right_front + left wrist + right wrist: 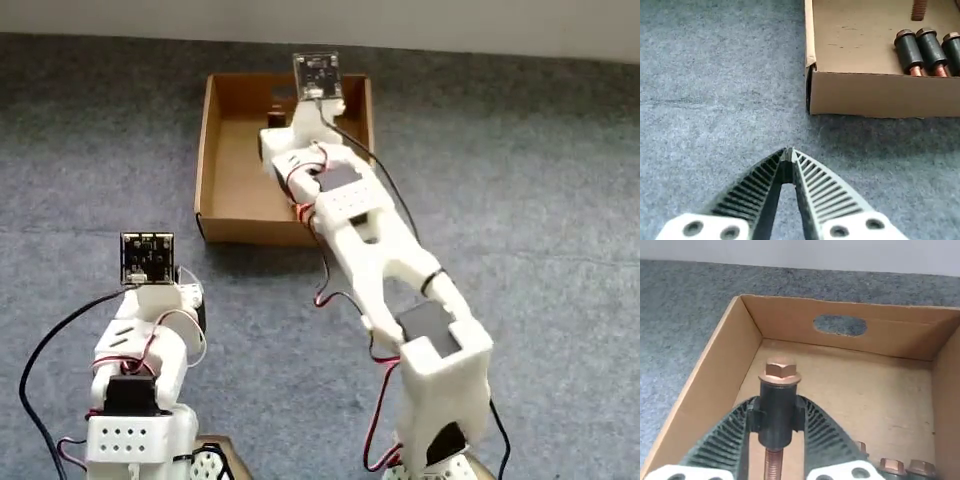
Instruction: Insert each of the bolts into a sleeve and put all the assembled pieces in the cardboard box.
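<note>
- The right gripper (776, 409) pinches an assembled piece (776, 422) by its black sleeve, inside the walls of the cardboard box (705, 390) and above its floor.
- The piece's long axis runs across the fingers, with the hex head up and the thread down toward the box floor.
- Finished pieces (892, 466) lie side by side just beside the drop spot.
- The left gripper (789, 154), pressed together and empty, sits outside the box over the carpet (700, 75), so the right arm is nearer.
</note>
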